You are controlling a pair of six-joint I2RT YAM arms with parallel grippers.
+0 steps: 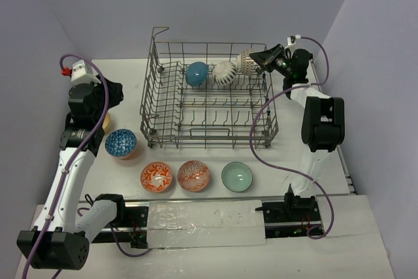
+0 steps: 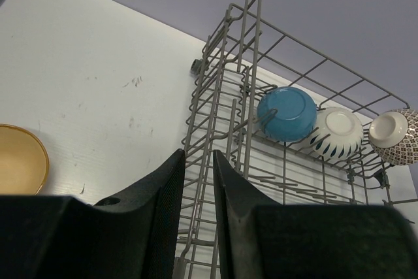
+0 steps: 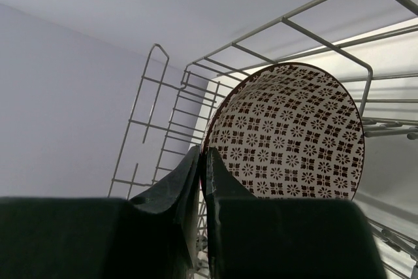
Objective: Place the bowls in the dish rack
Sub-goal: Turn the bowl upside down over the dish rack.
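On the white desk (image 1: 294, 161), the rack (image 1: 151, 96) is holding a teal bowl (image 1: 196, 73) and a striped bowl (image 1: 225, 72) on edge in its far row. The right fingers (image 3: 176, 184) are pinching the rim of the patterned bowl (image 1: 247, 61), seemingly to stand it beside them. The left fingers (image 2: 163, 194) are hovering slightly apart and empty near the tan bowl (image 2: 19, 161), probably the next pick.

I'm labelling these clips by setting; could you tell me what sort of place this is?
Probably a robot test bench, not a kitchen: two arms bolted to a white table, bare walls around it, a dish rack and bowls set out.
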